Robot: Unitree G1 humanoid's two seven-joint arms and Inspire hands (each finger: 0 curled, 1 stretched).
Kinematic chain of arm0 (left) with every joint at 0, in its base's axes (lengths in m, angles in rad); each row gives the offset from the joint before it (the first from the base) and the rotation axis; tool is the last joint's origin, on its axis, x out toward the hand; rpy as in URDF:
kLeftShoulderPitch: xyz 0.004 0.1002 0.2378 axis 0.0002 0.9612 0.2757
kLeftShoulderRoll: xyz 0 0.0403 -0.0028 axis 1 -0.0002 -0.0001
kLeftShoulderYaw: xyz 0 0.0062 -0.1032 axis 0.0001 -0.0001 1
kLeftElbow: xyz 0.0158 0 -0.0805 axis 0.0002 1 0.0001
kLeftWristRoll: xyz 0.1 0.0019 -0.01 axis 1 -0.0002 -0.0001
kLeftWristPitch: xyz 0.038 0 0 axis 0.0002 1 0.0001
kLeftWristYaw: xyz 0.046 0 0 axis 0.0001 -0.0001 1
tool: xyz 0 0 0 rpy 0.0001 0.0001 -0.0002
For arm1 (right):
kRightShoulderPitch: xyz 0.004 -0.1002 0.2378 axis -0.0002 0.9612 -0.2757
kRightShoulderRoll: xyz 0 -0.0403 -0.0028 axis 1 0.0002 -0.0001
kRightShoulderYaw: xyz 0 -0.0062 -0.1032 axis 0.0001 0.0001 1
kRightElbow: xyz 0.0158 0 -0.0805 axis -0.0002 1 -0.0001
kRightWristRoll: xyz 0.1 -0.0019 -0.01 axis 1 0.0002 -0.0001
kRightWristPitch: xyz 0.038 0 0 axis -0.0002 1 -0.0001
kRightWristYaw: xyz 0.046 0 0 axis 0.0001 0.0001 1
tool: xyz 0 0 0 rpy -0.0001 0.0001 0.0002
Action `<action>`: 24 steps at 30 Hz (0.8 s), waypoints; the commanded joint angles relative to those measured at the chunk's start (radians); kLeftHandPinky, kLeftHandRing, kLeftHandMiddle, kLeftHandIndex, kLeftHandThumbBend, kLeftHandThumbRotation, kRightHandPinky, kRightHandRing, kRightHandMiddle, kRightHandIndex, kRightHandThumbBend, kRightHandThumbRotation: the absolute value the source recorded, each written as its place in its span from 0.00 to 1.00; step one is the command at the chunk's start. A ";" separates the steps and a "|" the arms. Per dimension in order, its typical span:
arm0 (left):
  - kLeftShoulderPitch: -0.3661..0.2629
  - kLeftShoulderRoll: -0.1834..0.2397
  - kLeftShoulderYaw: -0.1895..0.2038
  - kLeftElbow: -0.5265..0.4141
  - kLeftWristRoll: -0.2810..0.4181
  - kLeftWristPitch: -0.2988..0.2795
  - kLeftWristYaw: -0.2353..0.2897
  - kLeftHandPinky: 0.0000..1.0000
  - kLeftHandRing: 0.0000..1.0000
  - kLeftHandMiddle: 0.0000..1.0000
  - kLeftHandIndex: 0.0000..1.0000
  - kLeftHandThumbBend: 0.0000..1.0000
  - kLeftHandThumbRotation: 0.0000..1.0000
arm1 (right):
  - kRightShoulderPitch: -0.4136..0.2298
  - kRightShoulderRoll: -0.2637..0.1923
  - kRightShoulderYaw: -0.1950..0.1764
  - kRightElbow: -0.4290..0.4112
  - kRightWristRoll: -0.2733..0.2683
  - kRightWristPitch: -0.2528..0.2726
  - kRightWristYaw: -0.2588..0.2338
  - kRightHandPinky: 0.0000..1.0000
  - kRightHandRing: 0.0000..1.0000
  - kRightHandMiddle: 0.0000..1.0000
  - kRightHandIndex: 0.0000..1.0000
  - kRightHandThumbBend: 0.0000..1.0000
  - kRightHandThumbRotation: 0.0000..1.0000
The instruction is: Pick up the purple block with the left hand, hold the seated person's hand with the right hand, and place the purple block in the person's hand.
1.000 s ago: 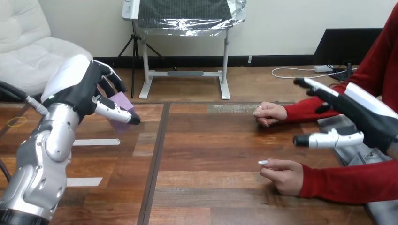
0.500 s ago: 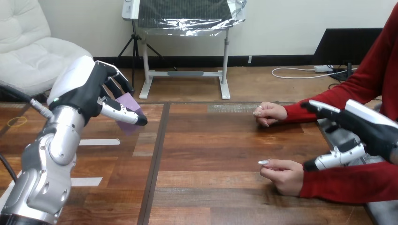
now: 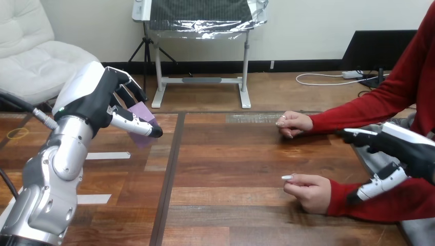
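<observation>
Head view — left hand (image 3: 97,105) pinches the purple block (image 3: 141,115), raised over the left of the wooden table (image 3: 231,159).
Right hand (image 3: 410,148) hangs open and empty over the sleeve behind the person's near hand (image 3: 308,192) — that hand lies curled, knuckles up, so a block delivered now could slide onto the table.

Purple block (image 3: 142,113) partly behind left hand (image 3: 88,100); right hand (image 3: 410,147) partly past the edge.
</observation>
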 commanded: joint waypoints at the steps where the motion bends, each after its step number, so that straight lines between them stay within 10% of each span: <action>1: -0.033 0.001 0.029 -0.059 -0.001 -0.002 0.000 0.25 0.32 0.41 0.43 0.77 0.00 | -0.100 -0.037 0.011 0.022 -0.008 0.009 -0.002 0.99 0.93 0.92 0.93 1.00 0.13; 24: -0.034 -0.001 0.032 -0.054 -0.012 -0.016 -0.003 0.23 0.30 0.39 0.43 0.78 0.00 | -0.134 -0.032 0.099 0.110 -0.145 0.026 -0.063 1.00 0.92 0.91 0.91 1.00 0.12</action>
